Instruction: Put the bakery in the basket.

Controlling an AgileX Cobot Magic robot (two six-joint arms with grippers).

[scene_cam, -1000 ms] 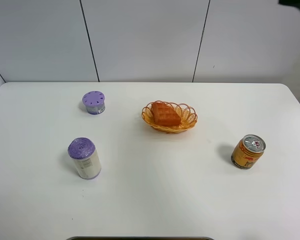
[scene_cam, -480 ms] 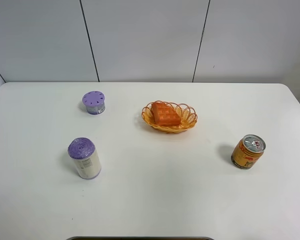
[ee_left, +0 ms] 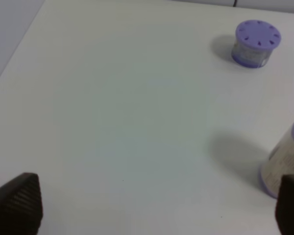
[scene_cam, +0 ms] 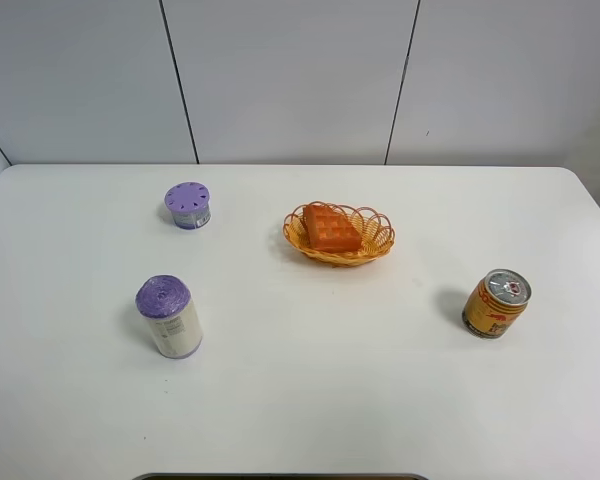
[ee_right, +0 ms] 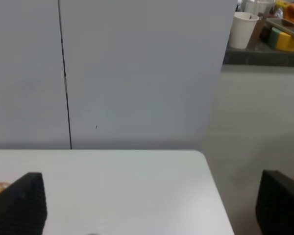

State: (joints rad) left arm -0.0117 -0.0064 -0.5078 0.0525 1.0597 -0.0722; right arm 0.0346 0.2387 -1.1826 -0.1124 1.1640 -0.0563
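The bakery (scene_cam: 330, 228), a flat orange-brown waffle wedge with a grid top, lies inside the orange-yellow woven basket (scene_cam: 378, 238) at the middle back of the white table. Neither gripper shows in the exterior high view. In the left wrist view my left gripper (ee_left: 152, 208) is open and empty, with its dark fingertips (ee_left: 19, 203) wide apart above bare table on the left side. In the right wrist view my right gripper (ee_right: 149, 205) is open and empty, with its fingertips (ee_right: 19, 203) wide apart. It faces the grey wall past the table's far right corner.
A small jar with a purple lid (scene_cam: 187, 205) stands at the back left and also shows in the left wrist view (ee_left: 256, 43). A white cylinder with a purple top (scene_cam: 168, 317) stands front left. A gold drink can (scene_cam: 496, 303) stands at the right.
A dark shape at the top right corner of the exterior high view has gone out of view. The bakery, basket, can and jars have not moved.
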